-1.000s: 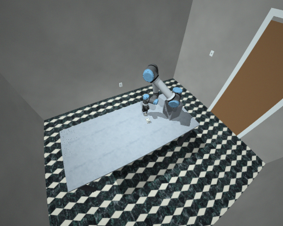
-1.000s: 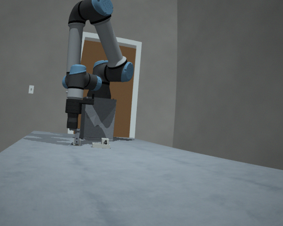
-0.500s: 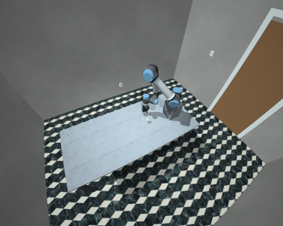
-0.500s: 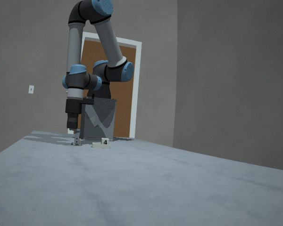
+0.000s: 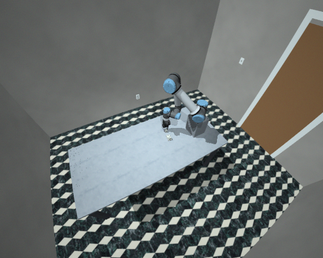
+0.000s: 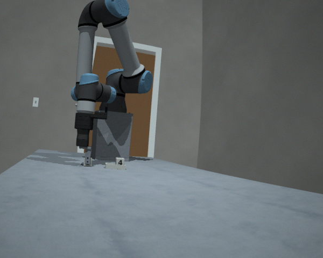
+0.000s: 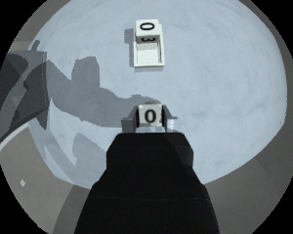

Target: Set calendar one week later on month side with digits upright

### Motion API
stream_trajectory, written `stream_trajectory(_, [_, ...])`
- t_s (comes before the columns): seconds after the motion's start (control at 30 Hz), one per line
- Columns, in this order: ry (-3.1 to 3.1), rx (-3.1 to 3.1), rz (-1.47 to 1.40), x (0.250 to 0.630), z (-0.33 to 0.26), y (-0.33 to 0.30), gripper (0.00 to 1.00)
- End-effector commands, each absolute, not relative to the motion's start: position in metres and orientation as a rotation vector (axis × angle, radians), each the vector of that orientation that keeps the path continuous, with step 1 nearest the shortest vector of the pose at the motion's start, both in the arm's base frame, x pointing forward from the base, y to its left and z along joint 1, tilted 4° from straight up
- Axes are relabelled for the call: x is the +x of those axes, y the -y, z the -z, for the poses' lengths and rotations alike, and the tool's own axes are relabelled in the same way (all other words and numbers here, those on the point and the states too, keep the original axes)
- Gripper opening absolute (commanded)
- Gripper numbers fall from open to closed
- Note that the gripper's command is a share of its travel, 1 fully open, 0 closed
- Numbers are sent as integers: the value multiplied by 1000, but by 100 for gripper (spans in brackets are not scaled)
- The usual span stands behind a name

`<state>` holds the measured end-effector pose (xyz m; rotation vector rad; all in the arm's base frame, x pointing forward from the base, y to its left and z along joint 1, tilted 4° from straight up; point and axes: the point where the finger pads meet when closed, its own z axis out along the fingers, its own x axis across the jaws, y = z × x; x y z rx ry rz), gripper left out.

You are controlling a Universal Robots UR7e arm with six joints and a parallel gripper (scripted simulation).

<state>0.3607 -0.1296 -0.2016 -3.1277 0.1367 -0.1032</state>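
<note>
The pale calendar tray (image 7: 148,51) lies flat on the table, with one cube (image 7: 146,27) standing at its far end, a 0 on top. In the exterior view that cube (image 6: 119,162) shows a 4 on its side, in the tray (image 6: 114,165). My gripper (image 7: 150,111) is shut on the second cube (image 7: 150,115), which shows a 0 on top and stands on the table outside the tray. In the exterior view the gripper (image 6: 86,160) points straight down at this cube, left of the tray. The tray (image 5: 168,135) is tiny in the top view.
The arm's grey pedestal (image 6: 111,135) stands on the table just behind the tray. The table's far edge runs close behind the gripper.
</note>
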Motion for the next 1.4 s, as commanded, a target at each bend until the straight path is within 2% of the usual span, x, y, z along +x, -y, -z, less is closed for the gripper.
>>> stream_trajectory(0.0, [-137, -3129, 105, 361, 197, 130, 60])
stream_trajectory(1.37, [-137, -3129, 105, 354, 104, 130, 60])
